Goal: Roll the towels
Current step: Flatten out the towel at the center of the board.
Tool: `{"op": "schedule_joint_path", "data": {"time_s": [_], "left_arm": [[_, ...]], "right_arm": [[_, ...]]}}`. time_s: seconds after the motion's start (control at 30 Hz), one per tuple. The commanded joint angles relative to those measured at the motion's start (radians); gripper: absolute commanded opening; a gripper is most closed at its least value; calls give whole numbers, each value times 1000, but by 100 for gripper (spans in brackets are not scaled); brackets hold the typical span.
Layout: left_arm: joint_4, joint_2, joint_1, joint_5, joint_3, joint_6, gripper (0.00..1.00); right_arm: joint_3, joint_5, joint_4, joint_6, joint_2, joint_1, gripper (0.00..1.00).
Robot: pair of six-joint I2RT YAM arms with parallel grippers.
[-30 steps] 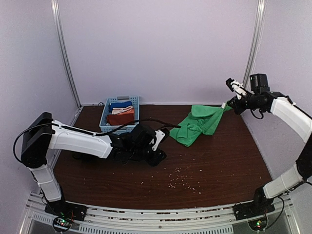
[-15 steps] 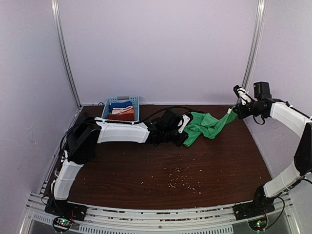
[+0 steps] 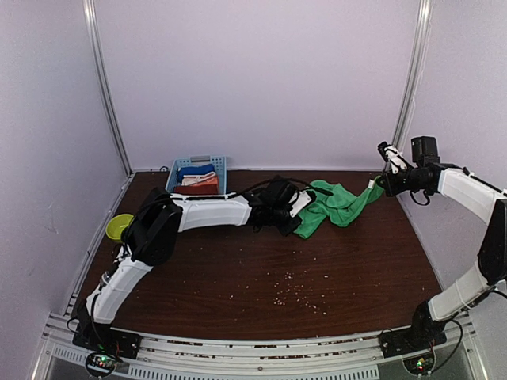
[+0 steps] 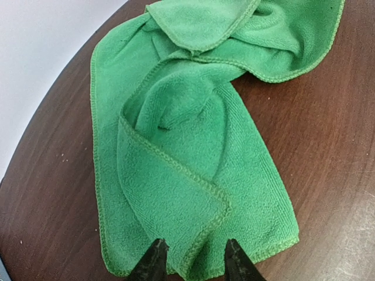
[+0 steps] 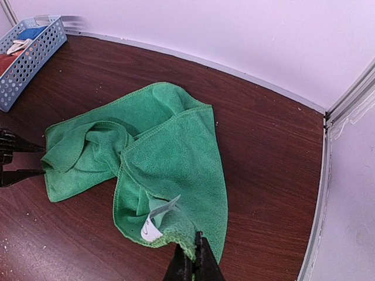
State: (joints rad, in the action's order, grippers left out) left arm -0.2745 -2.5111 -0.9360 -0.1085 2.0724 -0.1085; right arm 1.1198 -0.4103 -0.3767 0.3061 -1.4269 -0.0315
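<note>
Reaching over, left claw (image 4: 191,259) now straddles the near corner of the green towel (image 4: 193,152), jaws apart and narrowing. Meanwhile right claw (image 5: 191,260) stays pinched on its far corner; it lies bunched on the table (image 3: 238,277), unrolled.

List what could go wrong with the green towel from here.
1. The left tool straddles a hem where the towel lies folded in layers; closing may catch only one layer, or several.
2. The right tool pinches just a corner beside the tag; a pull between the arms might slip it free.
3. The towel's middle is bunched and twisted; rolling it like this would likely give a lumpy roll.
</note>
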Motion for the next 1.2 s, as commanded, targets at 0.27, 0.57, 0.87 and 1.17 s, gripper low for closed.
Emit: {"op": "schedule_joint_path", "data": {"time_s": [0.27,0.57,0.87,1.17], "left_arm": [[3,-99,2,-53,121,-87,21],[70,-59,3,-137,70,-74,0],[131,300,17,-208,-158,-46,0],[131,751,27,-269,-463,31,0]], "right_arm": [[-12,-33,18,-7,1,-8,0],[-9,-39,12,-6,-17,-8,0],[180,-139,-79,-65,-61,-84,0],[467,-425,-255,-140,-87,-233,0]]}}
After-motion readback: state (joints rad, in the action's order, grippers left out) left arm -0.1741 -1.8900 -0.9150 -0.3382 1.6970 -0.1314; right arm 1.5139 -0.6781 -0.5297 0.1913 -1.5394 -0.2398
